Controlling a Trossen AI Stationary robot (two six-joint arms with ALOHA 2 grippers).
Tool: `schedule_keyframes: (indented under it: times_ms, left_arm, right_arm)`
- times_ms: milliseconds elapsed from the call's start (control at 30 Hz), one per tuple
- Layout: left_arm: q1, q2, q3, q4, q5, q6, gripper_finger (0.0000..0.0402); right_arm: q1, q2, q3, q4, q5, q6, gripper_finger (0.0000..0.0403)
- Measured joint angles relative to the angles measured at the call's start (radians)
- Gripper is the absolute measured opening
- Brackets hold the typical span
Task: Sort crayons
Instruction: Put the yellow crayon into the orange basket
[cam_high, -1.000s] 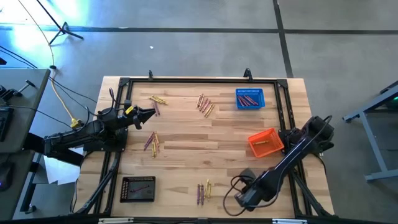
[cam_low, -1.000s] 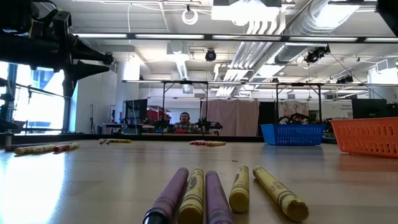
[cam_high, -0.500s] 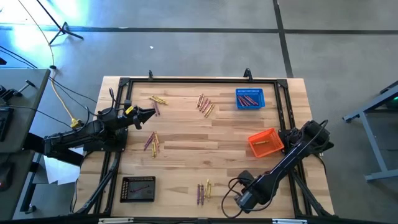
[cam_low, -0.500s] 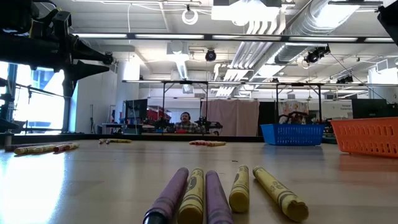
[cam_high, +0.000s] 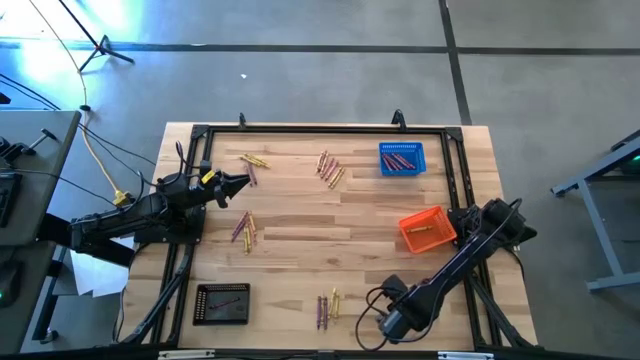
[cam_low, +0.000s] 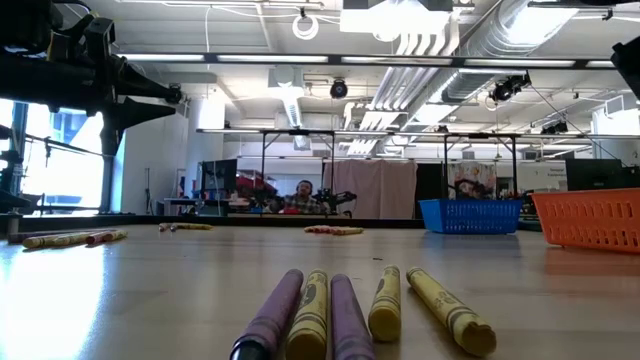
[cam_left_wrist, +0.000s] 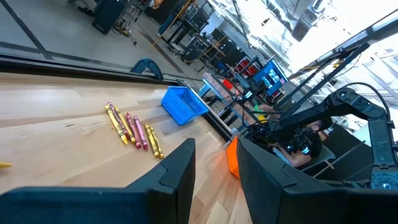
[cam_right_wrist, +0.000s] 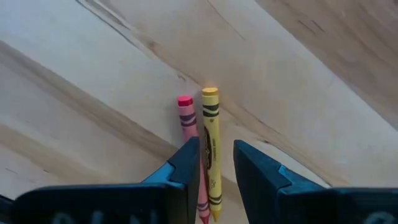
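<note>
Right pincer (cam_right_wrist: 215, 163) has crept nearer, slightly parted, straddling a yellow crayon (cam_right_wrist: 211, 149).

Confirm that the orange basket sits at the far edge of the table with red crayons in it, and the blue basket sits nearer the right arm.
Swapped colours. In the high view, the blue basket sits at the far edge holding red crayons; the orange basket sits nearer the right arm.

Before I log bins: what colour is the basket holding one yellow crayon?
Orange basket, with the yellow crayon; clearest in the high view.
</note>
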Motion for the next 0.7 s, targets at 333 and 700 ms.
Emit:
schedule_keyframes:
  times_ms: [333,700]
  left_arm:
    - [0.000,0.000,0.000,0.000,0.000,0.000,0.0106]
    - [0.000,0.000,0.000,0.000,0.000,0.000,0.0106]
  right_arm:
    - [-0.001,0.007,-0.003,-0.016,0.044,0.000,0.0083]
    - [-0.002,0.059,0.002,-0.013,0.045,-0.018,0.0082]
